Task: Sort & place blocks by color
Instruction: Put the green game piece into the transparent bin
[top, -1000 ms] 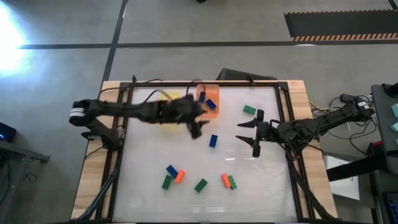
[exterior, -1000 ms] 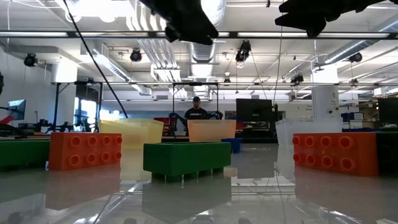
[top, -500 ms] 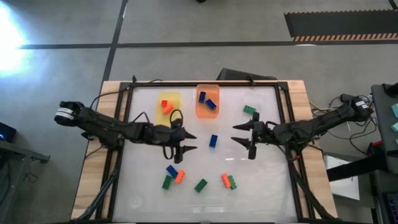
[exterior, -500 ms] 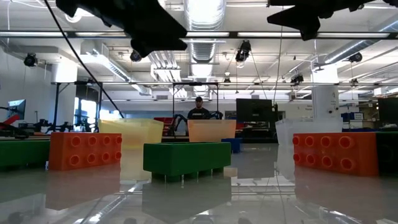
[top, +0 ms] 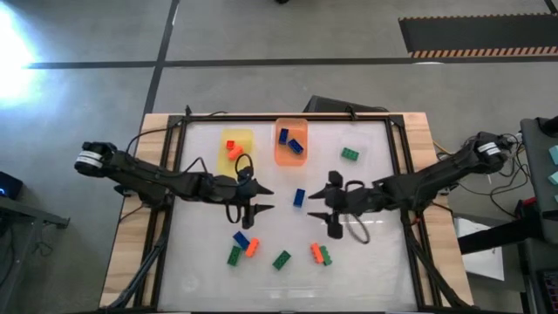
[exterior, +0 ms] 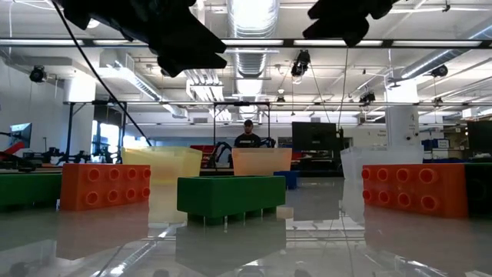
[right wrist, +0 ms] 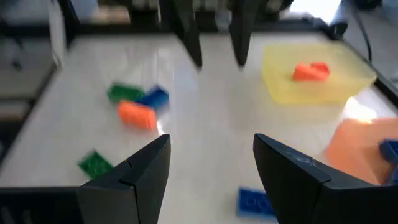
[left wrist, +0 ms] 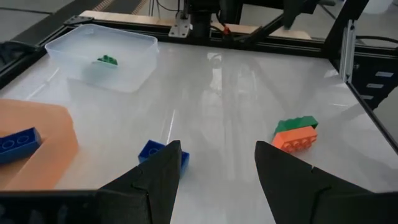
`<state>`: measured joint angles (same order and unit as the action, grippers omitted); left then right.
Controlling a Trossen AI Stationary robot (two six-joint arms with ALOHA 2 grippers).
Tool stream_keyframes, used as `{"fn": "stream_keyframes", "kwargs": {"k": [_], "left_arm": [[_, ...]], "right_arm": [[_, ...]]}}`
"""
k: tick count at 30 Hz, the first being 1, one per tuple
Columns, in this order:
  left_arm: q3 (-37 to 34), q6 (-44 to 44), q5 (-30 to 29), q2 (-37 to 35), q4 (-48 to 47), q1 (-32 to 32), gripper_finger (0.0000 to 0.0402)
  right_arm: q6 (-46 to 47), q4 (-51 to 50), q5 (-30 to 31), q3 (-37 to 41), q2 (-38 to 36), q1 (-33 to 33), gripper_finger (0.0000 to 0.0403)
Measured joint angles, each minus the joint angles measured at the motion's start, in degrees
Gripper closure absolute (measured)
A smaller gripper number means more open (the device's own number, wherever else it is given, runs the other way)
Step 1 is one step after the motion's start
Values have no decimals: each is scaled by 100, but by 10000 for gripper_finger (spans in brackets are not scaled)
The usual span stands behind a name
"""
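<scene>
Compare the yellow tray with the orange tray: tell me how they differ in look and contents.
The yellow tray is pale yellow; the orange tray is orange. The yellow tray holds orange blocks; the orange tray holds blue blocks. In the high view, the yellow tray sits nearer the left arm's side, the orange tray closer to the table's middle. Both are translucent, rectangular, and stand side by side at the table's far edge.

White table (top: 209, 262) with black rail frame (top: 394, 148) — grey floor (top: 261, 35), person (exterior: 247, 135) far behind.
</scene>
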<state>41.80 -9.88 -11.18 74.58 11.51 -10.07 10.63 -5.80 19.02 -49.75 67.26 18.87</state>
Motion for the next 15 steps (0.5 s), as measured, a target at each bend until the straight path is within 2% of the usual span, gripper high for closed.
{"fn": "stream_keyframes", "kwargs": {"k": [7, 15], "left_arm": [[0, 282, 0, -287, -39, 0, 212], [-4, 578, -14, -586, -10, 9, 212]], "right_arm": [[-106, -1354, -403, -1036, 1034, 0, 184], [-733, -1493, -1477, -1803, 2225, 0, 184]]}}
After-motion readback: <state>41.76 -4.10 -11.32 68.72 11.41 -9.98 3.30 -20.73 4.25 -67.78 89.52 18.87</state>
